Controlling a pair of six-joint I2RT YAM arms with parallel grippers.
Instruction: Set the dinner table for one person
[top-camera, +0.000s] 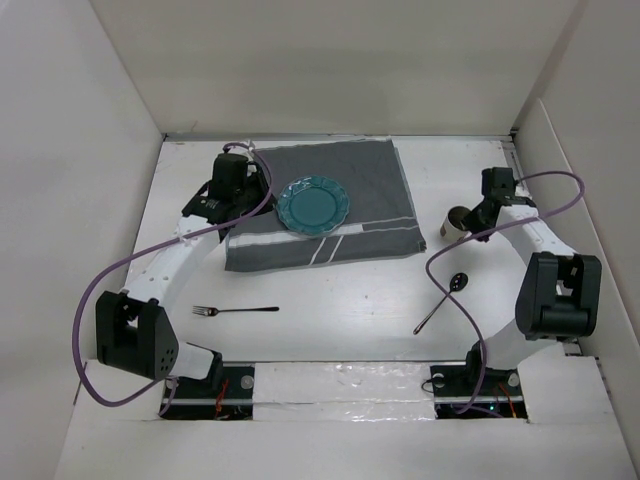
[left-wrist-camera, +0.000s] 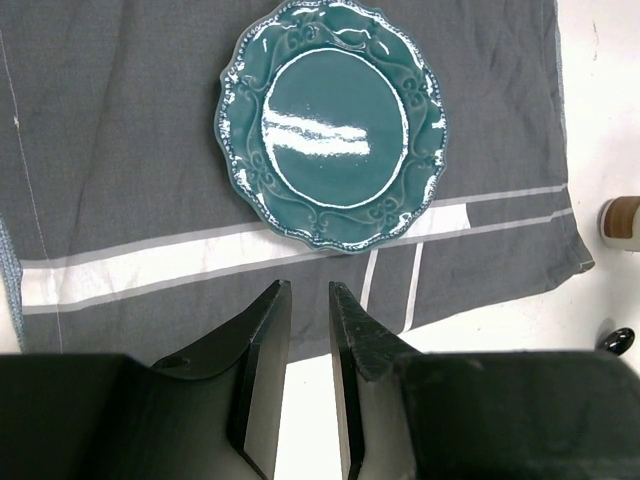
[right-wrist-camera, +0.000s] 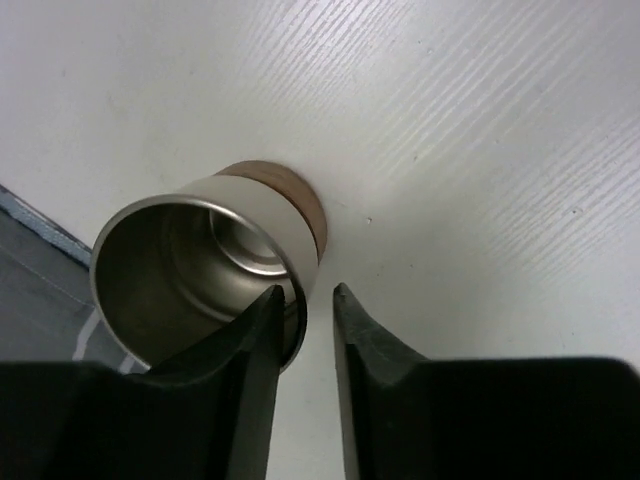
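Note:
A teal plate (top-camera: 313, 205) (left-wrist-camera: 335, 120) lies on the grey striped cloth (top-camera: 380, 180) (left-wrist-camera: 110, 130) at the back of the white dinner table (top-camera: 340, 300). My left gripper (top-camera: 255, 188) (left-wrist-camera: 308, 285) hovers over the cloth's near left edge, short of the plate, its jaws a narrow gap apart and empty. A metal cup (top-camera: 457, 222) (right-wrist-camera: 200, 270) with a brown base stands upright just right of the cloth. My right gripper (top-camera: 472, 220) (right-wrist-camera: 307, 290) straddles its near wall, one finger inside and one outside, with a visible gap. A fork (top-camera: 235, 310) and a spoon (top-camera: 445, 298) lie on the table nearer me.
White walls enclose the table on the left, back and right. The cup (left-wrist-camera: 622, 220) and the spoon's bowl (left-wrist-camera: 618, 340) show at the right edge of the left wrist view. The cloth's corner (right-wrist-camera: 30, 260) lies close to the cup.

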